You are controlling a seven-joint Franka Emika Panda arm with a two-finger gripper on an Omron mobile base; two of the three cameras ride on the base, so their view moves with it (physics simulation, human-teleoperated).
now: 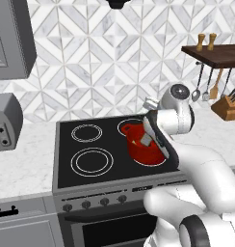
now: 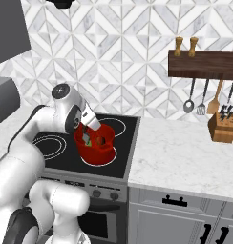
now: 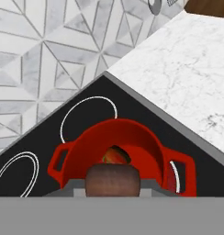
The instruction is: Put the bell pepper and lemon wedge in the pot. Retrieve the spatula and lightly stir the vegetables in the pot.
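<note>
The red pot point(image 1: 138, 150) point(image 2: 103, 148) point(image 3: 148, 143) stands on the front right burner of the black stovetop point(image 1: 66, 144). My gripper point(image 1: 149, 137) point(image 2: 89, 126) point(image 3: 113, 187) hangs over the pot's rim, tilted down into it, and is shut on the spatula point(image 3: 113, 179), whose brown handle end shows between the fingers. The spatula's grey lower part point(image 1: 147, 140) point(image 2: 84, 135) reaches down inside the pot. The bell pepper point(image 3: 114, 157), red and orange with some green, lies on the pot's bottom, partly behind the handle. The lemon wedge is hidden.
A marble counter point(image 2: 185, 157) runs right of the stove, with a knife block point(image 2: 222, 126) at the wall. Above it, ladles and a wooden turner point(image 2: 215, 102) hang from a dark shelf point(image 2: 204, 64). A grey toaster point(image 1: 6, 120) stands on the left counter.
</note>
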